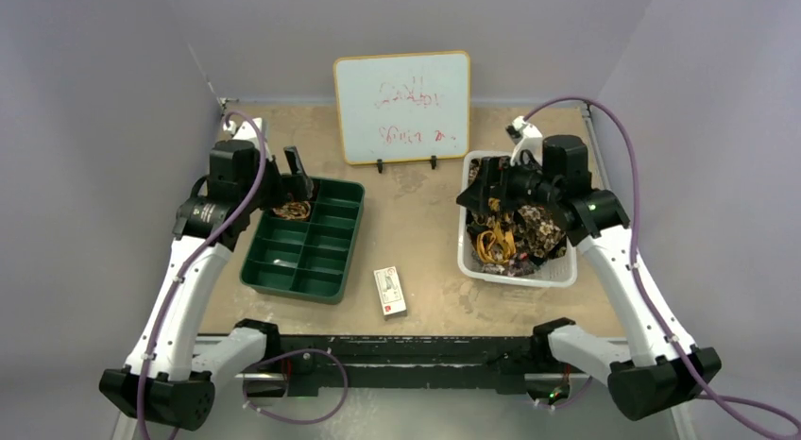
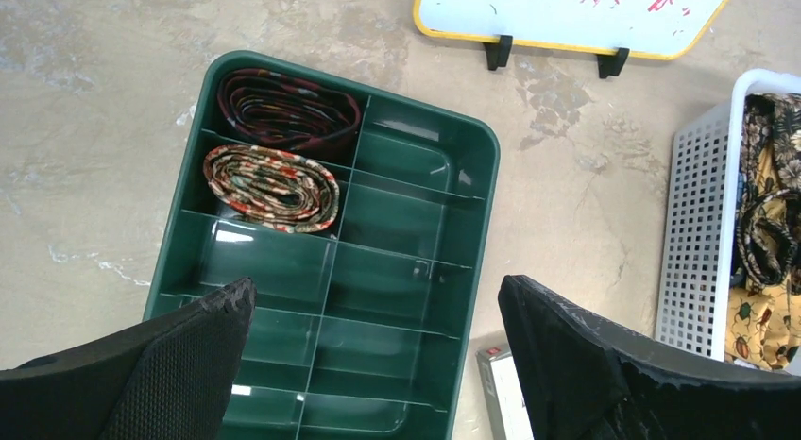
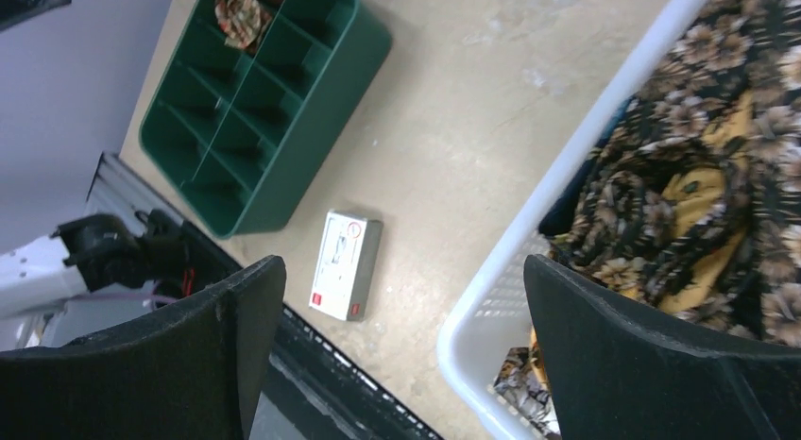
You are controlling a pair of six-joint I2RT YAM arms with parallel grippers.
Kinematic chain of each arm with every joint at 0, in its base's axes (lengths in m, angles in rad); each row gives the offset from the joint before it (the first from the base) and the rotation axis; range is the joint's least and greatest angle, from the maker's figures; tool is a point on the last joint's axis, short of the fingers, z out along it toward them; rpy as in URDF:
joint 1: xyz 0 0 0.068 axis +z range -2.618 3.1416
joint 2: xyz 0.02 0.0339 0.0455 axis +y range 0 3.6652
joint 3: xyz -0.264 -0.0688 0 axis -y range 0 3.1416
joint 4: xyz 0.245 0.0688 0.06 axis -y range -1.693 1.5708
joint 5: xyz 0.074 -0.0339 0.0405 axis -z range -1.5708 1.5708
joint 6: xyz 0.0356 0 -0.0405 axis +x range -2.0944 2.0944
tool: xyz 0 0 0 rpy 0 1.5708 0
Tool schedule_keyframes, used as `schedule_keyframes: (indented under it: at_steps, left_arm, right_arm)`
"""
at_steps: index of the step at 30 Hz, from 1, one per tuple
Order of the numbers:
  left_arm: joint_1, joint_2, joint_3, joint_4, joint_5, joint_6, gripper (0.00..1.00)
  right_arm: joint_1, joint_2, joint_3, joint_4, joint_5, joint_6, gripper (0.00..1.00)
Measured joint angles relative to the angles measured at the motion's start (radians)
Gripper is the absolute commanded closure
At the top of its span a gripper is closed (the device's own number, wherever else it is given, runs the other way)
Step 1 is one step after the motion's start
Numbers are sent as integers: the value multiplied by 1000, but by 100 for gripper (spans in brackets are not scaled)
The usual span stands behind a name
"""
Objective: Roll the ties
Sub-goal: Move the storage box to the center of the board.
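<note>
Two rolled ties lie in the far left compartments of the green tray (image 2: 406,223): a dark coil (image 2: 288,112) and a lighter patterned coil (image 2: 272,183). Loose ties (image 1: 518,234), mustard and brown-printed, are heaped in the white basket (image 1: 515,275); the right wrist view shows the ties (image 3: 699,176) close up. My left gripper (image 2: 378,289) hovers open over the tray (image 1: 293,287), holding nothing. My right gripper (image 3: 404,265) is open and empty above the basket's far-left part. From above, the left gripper (image 1: 298,180) and the right gripper (image 1: 486,190) both hang over the far ends of their containers.
A whiteboard (image 1: 401,107) with red scribbles stands at the back centre. A small white box (image 1: 389,291) lies on the table between tray and basket, near the front edge. The basket's perforated wall (image 2: 699,242) shows at the right of the left wrist view.
</note>
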Motion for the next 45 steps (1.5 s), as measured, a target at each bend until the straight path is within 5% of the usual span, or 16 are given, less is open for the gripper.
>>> schedule_keyframes:
  at_steps: [10,18,34,45]
  left_arm:
    - [2,-96,-46,-11,-3,-53,0]
    - [-54,-156,-275,76,325,-161,3]
    - [-571,-6,-409,178,298,-291,9]
    - [-616,26,-464,182,164,-372,9]
  right_arm:
    - [290,131,-16,18,50,40,1]
    - [500,365,-67,113,175,168,1]
    - [454,448,-99,0,623,244,1]
    - [216,378,-165,-23,621,168,1]
